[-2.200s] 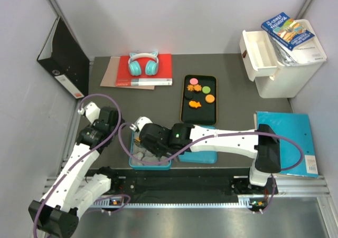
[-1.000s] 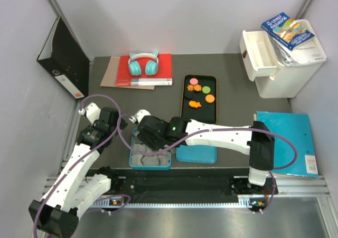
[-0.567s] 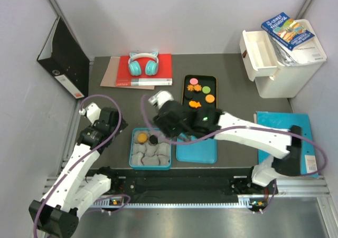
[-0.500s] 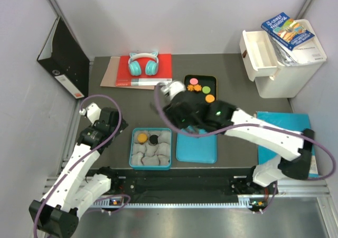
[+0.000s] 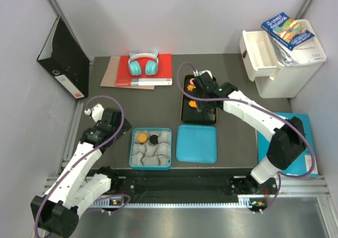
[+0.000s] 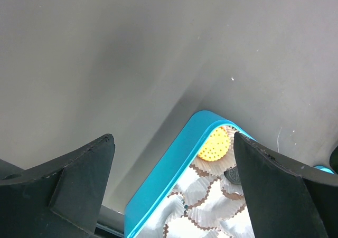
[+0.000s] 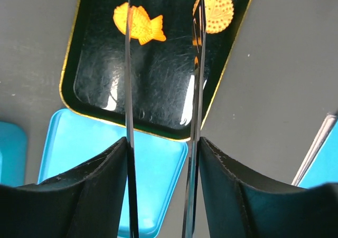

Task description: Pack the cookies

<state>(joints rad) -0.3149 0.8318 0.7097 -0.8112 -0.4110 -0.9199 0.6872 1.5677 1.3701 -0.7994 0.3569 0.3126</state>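
The cookies lie on a black gold-rimmed tray (image 5: 185, 114): a pink one (image 5: 194, 81) and an orange fish-shaped one (image 5: 193, 104) show from above. The right wrist view shows the fish cookie (image 7: 138, 26) and a round dotted orange one (image 7: 217, 10). My right gripper (image 5: 202, 94) hovers over the tray, its long thin metal blades apart with nothing between them (image 7: 163, 48). A blue box (image 5: 131, 152) of white paper cups holds an orange cookie (image 5: 141, 138) and a black one (image 5: 153, 139). My left gripper (image 5: 103, 124) is open and empty left of the box (image 6: 158, 180).
The blue lid (image 5: 197, 143) lies right of the box, just below the tray. A red book with teal headphones (image 5: 143, 64) is at the back left, a black binder (image 5: 63, 58) on the left wall, a white drawer unit (image 5: 280, 64) at the back right, and a blue folder (image 5: 298, 132) on the right.
My right arm has left the blue box and swung up and right to the black tray. An orange and a black cookie now show in the box. The left arm has barely shifted.
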